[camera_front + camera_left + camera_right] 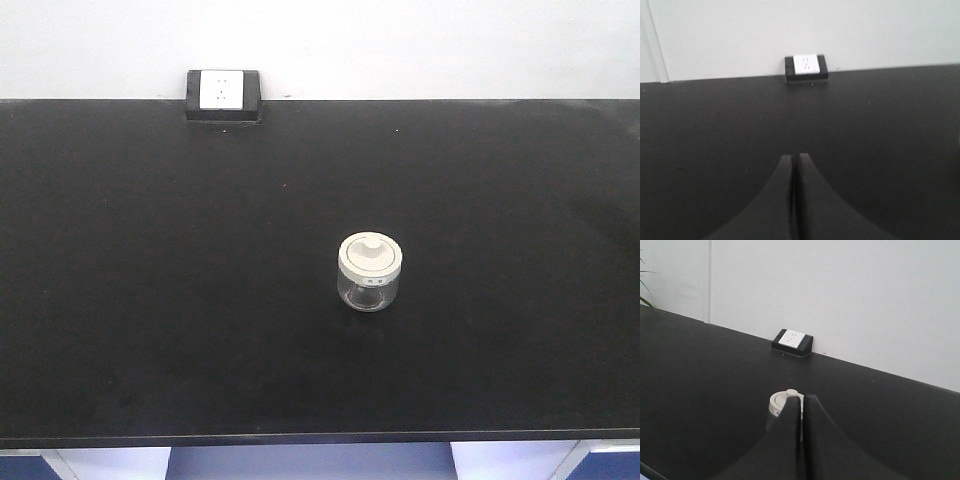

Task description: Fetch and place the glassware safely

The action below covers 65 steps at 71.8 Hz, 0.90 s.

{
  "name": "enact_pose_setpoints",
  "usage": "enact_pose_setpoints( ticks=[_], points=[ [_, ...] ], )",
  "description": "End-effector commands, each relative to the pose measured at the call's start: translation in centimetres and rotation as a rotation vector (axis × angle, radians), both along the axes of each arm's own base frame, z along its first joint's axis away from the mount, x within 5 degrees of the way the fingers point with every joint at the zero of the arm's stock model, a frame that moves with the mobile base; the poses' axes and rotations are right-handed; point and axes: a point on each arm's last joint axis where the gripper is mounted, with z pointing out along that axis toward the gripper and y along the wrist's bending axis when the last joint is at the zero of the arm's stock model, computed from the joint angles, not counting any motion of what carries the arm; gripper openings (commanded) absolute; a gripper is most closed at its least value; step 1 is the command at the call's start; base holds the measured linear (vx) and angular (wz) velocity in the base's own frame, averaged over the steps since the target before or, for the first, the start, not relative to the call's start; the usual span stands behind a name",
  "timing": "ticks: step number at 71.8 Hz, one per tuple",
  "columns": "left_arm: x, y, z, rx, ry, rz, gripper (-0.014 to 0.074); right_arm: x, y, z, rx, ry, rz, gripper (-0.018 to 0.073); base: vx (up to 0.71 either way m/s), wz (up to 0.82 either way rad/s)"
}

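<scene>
Hidden from view: in the right wrist view the right gripper (801,402) stands in front of the glass jar (369,272), so only part of the lid (370,255) and its knob (371,242) show past the dark fingers; the clear body is lost behind them.
Cut off: both arms lie outside the front-facing view, which shows neither gripper at all; blue and white cabinet fronts (110,464) are clipped at the bottom edge.
Hard to make out: the small white label (374,281) on the lid rim carries marks too small to read; a few green leaf tips (646,295) at the left edge of the right wrist view seem to belong to a plant.
Left gripper (795,159): low over bare tabletop (150,300), pointed at the wall socket block (224,95); jaws pressed together, only a thin seam between them.
Right gripper: raised over the tabletop, aimed toward the jar and the wall; jaws pressed together, pinching nothing.
Glass jar: upright on the black tabletop, a little right of centre in the front-facing view, lid on, well apart from the socket block and free of both grippers.
Backdrop: plain white wall (420,45) behind the tabletop's far edge.
</scene>
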Motion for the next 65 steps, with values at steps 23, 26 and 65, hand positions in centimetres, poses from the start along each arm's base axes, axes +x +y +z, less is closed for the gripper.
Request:
enact_pose_setpoints(
  ticks=[23, 26, 65],
  points=[
    [0.9, -0.4, -3.2, -0.05, -0.167, -0.032, -0.0007, -0.3, -0.2, 1.4, 0.028, -0.09, -0.006, -0.0008, 0.0, 0.0],
    [0.9, -0.4, -3.2, -0.047, -0.171, -0.033, -0.0007, -0.3, -0.2, 1.4, 0.028, -0.089, -0.006, -0.0008, 0.0, 0.0],
    [0.3, -0.3, -2.9, -0.052, -0.232, -0.031, -0.0007, -0.3, -0.2, 1.4, 0.027, -0.087, -0.006, -0.0008, 0.0, 0.0]
  ],
)
